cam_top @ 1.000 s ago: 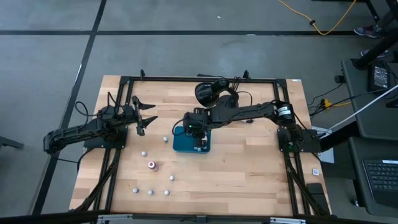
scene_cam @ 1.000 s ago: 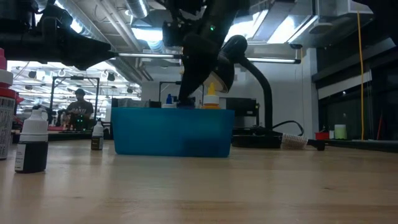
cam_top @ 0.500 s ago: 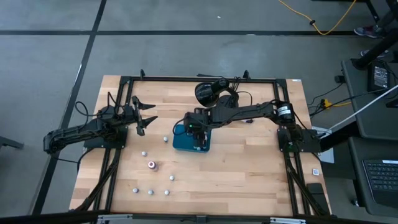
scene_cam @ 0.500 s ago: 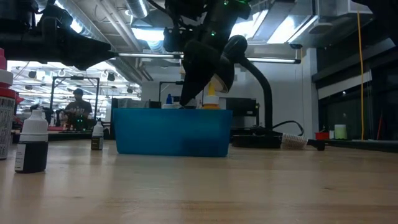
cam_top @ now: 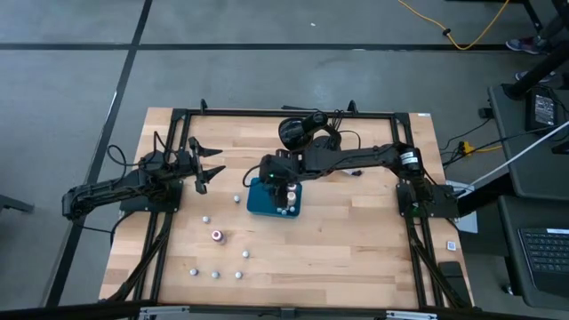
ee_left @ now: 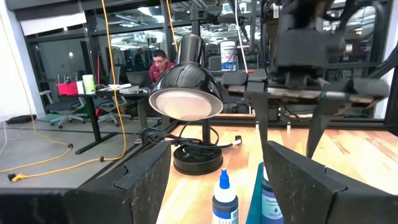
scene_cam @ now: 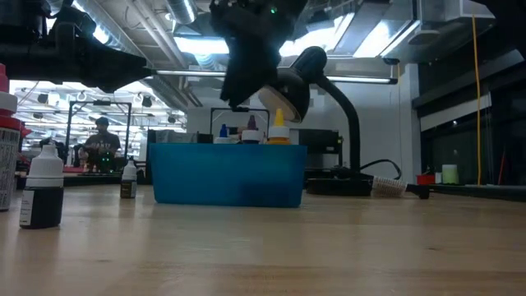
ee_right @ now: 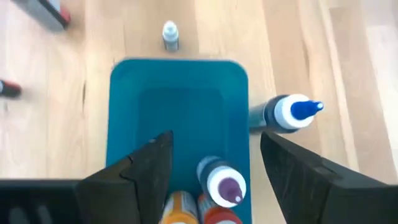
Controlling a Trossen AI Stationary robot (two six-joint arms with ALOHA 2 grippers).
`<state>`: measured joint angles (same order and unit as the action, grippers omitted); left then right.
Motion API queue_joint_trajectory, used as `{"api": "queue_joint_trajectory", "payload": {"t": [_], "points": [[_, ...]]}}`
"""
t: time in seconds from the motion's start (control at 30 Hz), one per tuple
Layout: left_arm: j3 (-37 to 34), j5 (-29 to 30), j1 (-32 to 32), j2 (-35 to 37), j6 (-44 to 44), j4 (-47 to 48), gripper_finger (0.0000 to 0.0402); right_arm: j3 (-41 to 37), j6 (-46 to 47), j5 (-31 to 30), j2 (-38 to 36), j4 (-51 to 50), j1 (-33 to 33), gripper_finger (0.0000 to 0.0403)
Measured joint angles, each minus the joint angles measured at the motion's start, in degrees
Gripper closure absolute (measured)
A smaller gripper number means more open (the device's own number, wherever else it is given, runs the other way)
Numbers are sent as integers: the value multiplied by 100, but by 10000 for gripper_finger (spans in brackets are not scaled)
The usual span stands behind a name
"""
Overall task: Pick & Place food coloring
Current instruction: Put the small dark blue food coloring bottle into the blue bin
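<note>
The food coloring is split between the teal tray (cam_top: pixel 272 201) and the bare counter (cam_top: pixel 338 249): in the right wrist view I see a purple-topped bottle (ee_right: pixel 222 185) standing in the tray beside an orange-topped bottle (ee_right: pixel 178 208) and a red-topped bottle (ee_right: pixel 214 218), while a blue-topped bottle (ee_right: pixel 291 112) stands just outside the tray wall. What has just changed is the right tool (cam_top: pixel 277 174): a second ago it was down inside the tray with its fingers nearly together on a bottle, and now it has lifted clear and its fingers (ee_right: pixel 140 171) are spread with nothing between them. I take that as a finished drop, so the purple-topped bottle counts as placed. The low view agrees, showing the tool raised above the tray rim and the bottle tops poking up over the wall. Several more small bottles (cam_top: pixel 216 236) are scattered on the counter well apart from the tray, so the job is partly done by my reckoning. The left tool (cam_top: pixel 206 169) waits spread and empty at the far left of the counter; it holds no bottle.
</note>
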<state>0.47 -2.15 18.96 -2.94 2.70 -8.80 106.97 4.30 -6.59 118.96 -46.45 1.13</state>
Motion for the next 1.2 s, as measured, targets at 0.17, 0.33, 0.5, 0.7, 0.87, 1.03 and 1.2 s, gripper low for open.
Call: {"api": "queue_joint_trajectory", "payload": {"t": [0.17, 0.33, 0.5, 0.7, 0.87, 1.03, 1.2], "points": [[0, 0, 0, -2, 0, 0, 151, 35, 672, -396, 0, 80, -2, 159], [1, 0, 0, -1, 0, 0, 150, 42, 1568, -637, 0, 405, -4, 159], [1, 0, 0, -2, 0, 0, 150, 46, 2098, -1132, 48, 713, 0, 159], [2, 0, 0, 0, 0, 0, 150, 46, 2739, -1560, 300, 854, -31, 159], [2, 0, 0, 0, 0, 0, 150, 46, 3134, -1620, 500, 853, -118, 159], [0, 0, 0, -1, 0, 0, 150, 44, 3298, -1975, 527, 795, -188, 159], [2, 0, 0, 0, -2, 0, 150, 44, 3302, -2076, 527, 744, -170, 159]]}}
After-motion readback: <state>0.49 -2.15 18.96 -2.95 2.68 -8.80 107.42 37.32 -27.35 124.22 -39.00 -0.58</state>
